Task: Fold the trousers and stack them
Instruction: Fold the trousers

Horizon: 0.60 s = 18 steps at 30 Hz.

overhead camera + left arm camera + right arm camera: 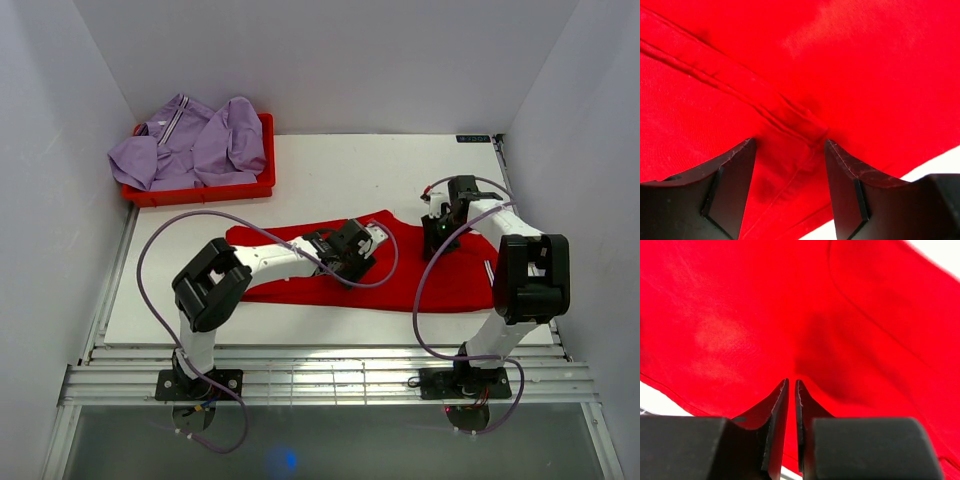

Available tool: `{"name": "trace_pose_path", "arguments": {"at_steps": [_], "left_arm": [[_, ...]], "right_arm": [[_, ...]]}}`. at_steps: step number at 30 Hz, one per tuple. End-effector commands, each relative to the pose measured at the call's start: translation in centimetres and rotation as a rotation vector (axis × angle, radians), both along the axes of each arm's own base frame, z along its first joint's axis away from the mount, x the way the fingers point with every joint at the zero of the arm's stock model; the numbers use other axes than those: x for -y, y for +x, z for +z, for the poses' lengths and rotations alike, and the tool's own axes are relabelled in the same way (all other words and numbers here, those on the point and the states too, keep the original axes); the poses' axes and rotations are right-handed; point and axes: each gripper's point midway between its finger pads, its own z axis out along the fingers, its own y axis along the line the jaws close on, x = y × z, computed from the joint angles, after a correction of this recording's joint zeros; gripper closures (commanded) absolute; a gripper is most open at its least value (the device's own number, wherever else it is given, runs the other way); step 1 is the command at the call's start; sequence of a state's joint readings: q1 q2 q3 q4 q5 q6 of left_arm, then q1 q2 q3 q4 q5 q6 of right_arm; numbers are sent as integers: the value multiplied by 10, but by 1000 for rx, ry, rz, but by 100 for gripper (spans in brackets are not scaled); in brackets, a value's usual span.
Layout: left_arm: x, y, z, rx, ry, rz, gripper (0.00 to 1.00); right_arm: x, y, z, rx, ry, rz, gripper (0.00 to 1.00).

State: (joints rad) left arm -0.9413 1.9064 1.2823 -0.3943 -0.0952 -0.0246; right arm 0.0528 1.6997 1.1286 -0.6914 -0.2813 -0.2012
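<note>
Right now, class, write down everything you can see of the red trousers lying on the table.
The red trousers are bright red, soft cloth with stitched seams, lying mostly flat across the white table, their length running left to right. The left gripper sits low over a raised seam near the middle, fingers open either side of it. The right gripper looks closed, its fingers pinching a bit of cloth towards the right end.

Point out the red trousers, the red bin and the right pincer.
red trousers (460,282): top view, right half.
red bin (200,193): top view, front wall.
right pincer (792,382): right wrist view, between fingertips.
</note>
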Motion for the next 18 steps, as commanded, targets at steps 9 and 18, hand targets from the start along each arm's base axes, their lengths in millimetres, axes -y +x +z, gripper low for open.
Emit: {"name": "trace_pose_path", "arguments": {"at_steps": [9, 18], "left_arm": [[31, 9, 17, 43, -68, 12, 33], [24, 1, 3, 9, -35, -6, 53]], "right_arm": [[-3, -2, -16, -9, 12, 8, 87], [1, -2, -20, -10, -11, 16, 89]]}}
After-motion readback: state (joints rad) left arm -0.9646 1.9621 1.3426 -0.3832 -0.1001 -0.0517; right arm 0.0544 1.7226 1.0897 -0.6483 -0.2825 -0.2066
